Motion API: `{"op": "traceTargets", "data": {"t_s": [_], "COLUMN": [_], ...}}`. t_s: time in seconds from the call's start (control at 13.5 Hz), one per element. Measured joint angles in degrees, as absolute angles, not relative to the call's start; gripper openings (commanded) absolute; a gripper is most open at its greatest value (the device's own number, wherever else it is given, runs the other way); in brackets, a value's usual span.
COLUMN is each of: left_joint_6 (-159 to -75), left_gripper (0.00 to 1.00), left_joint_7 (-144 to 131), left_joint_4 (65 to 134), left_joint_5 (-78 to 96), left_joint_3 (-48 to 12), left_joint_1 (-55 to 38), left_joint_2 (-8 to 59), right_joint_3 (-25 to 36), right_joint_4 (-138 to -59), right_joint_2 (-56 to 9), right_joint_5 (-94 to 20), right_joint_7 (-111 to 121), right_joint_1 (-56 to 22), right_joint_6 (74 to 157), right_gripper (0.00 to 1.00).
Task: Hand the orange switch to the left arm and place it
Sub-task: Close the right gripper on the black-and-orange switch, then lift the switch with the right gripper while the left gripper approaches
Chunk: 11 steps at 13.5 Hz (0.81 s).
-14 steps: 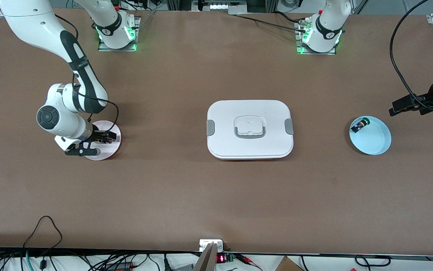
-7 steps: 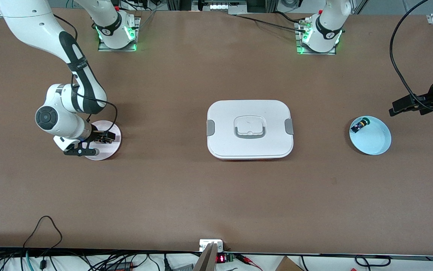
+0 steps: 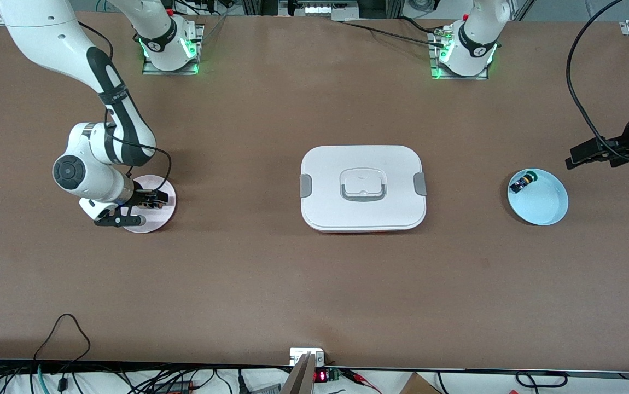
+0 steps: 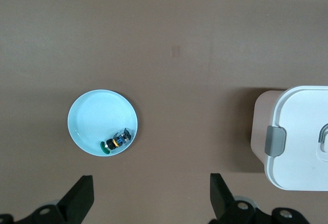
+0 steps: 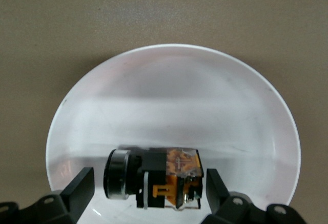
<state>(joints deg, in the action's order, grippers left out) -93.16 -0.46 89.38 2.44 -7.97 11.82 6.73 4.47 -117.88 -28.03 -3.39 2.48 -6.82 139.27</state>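
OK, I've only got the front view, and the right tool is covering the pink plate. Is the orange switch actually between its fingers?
Observer: Yes. The right wrist view shows the orange switch lying on its side in the pink plate, with the right tool open and one finger on each side of it.
Operator: And the left tool, open or shut?
Observer: The left tool is open and empty. That arm waits up in the air.
Operator: What does its camera see?
Observer: It looks down on the blue plate holding the green-capped switch, with one end of the box at the frame's edge.
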Motion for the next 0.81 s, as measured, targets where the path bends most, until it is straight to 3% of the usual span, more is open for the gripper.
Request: {"op": "traceTargets", "data": {"t_s": [0.15, 0.22, 0.52, 0.81], "left_joint_6": [-92.98, -92.86, -92.3, -91.93], "left_gripper": [1.0, 1.0, 1.0, 1.0], "left_joint_7": [-0.46, -0.46, -0.42, -0.42], "left_joint_4": [89.39, 89.4, 89.58, 90.81], "left_joint_5": [2.44, 2.49, 5.94, 16.98], "left_joint_3": [-7.97, -7.96, -7.98, -7.95], "left_joint_1": [11.83, 11.84, 11.5, 11.22], "left_joint_2": [6.73, 6.73, 6.81, 7.15], "right_joint_3": [4.47, 4.47, 4.41, 3.75], "right_joint_4": [-117.84, -117.69, -116.56, -108.14], "right_joint_2": [-28.03, -28.03, -27.99, -25.42], "right_joint_5": [-3.39, -3.39, -3.39, -3.39], "right_joint_7": [3.54, 3.75, 4.2, 4.63], "right_joint_1": [-6.81, -6.81, -6.93, -6.95], "right_joint_6": [139.27, 139.27, 137.77, 120.9], "right_gripper": [0.35, 0.28, 0.24, 0.24]}}
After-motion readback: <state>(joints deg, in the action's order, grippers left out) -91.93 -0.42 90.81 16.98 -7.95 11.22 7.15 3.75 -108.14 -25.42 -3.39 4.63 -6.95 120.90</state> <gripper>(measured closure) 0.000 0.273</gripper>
